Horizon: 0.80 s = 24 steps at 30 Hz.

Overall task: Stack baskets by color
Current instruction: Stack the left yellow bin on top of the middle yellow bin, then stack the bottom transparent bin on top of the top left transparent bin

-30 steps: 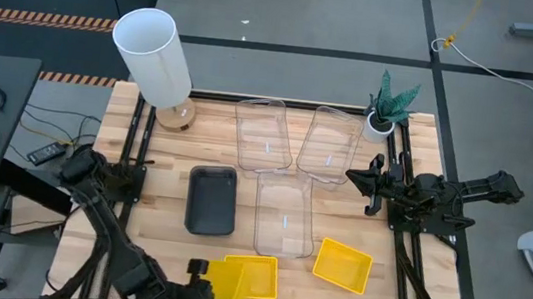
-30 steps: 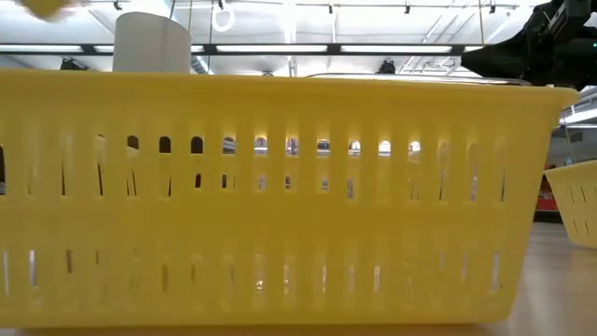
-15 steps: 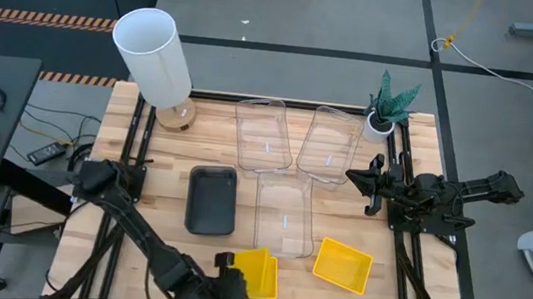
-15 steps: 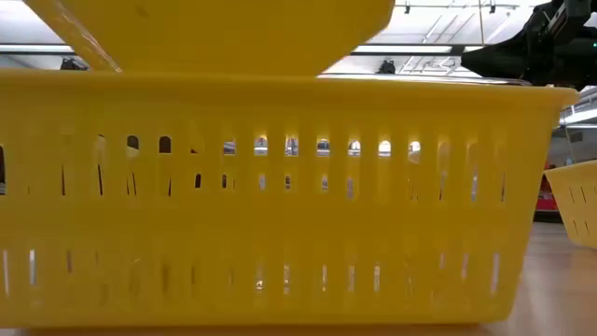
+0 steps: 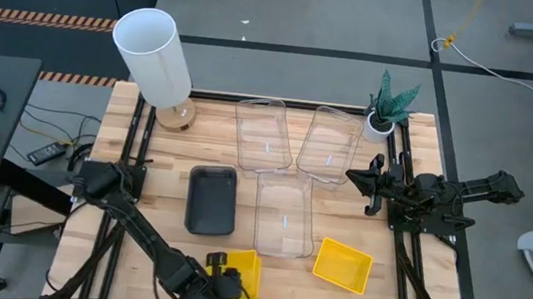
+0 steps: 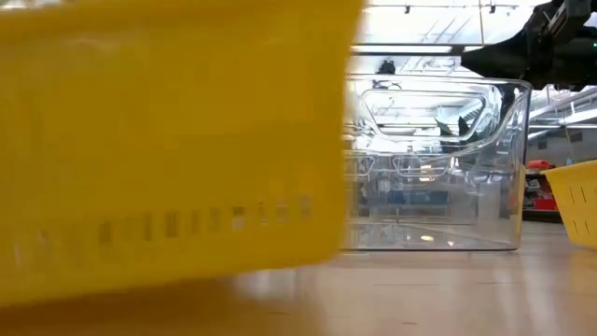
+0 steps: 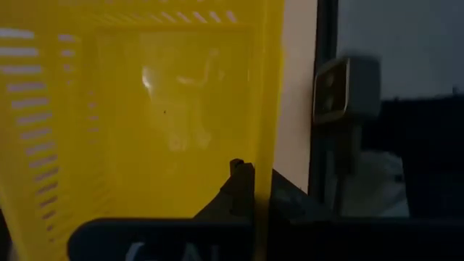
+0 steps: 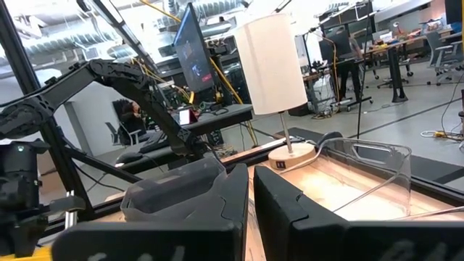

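Observation:
My left gripper (image 5: 222,271) is at the table's near edge, shut on a yellow basket (image 5: 243,272), which fills the left of the low view (image 6: 168,140), tilted and blurred. Whether another yellow basket sits under it I cannot tell. A second yellow basket (image 5: 342,265) rests flat on its bottom to the right. A dark grey basket (image 5: 211,201) and three clear baskets (image 5: 284,215) (image 5: 263,134) (image 5: 330,145) lie farther back. My right gripper (image 5: 371,187) hangs at the right edge, shut on nothing. My left gripper pinches one side wall of the yellow basket at its rim (image 7: 267,145), with one finger (image 7: 241,177) inside the basket and the other outside. The fingers slant down from the table's left. In the low view the basket sits tilted, its right end higher.
A tall white cylinder (image 5: 153,51) on a wooden foot stands at the far left corner and a small potted plant (image 5: 386,107) at the far right. A small camera (image 7: 341,87) on a post stands just past the near edge beside the held basket.
My left gripper has come down and toward the table's right with its yellow basket, lowering it onto the yellow basket at the near edge. The yellow there has then shifted toward the table's left and tipped, uncovering the clear basket in the low view.

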Available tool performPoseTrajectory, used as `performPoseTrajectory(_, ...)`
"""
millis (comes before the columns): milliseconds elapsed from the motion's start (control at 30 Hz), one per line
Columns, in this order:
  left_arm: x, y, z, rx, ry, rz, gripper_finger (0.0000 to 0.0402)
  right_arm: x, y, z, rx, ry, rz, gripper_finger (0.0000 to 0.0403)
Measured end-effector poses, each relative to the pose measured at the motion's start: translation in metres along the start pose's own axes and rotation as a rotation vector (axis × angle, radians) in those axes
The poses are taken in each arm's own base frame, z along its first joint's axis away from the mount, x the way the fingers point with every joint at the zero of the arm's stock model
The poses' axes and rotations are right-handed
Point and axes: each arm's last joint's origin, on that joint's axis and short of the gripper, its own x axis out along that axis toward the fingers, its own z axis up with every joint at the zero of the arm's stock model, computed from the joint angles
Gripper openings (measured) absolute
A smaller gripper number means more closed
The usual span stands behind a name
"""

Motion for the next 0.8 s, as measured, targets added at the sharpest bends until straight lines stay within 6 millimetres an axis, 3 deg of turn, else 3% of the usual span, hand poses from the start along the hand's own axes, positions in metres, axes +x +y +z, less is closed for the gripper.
performPoseTrajectory(333,-0.002,0.007,-0.016,0.042,0.227,0.012,0.0019,0.0,0.0,0.0,0.0,0.001,0.0,0.003)
performPoseTrajectory(600,-0.005,0.008,-0.018,0.042,0.283,-0.008,0.0118,0.0,0.0,0.0,0.0,0.001,0.0,0.003)
performPoseTrajectory(800,-0.019,0.01,-0.013,0.069,0.265,-0.045,0.0191,0.0,0.0,0.0,0.0,0.001,0.0,0.003)
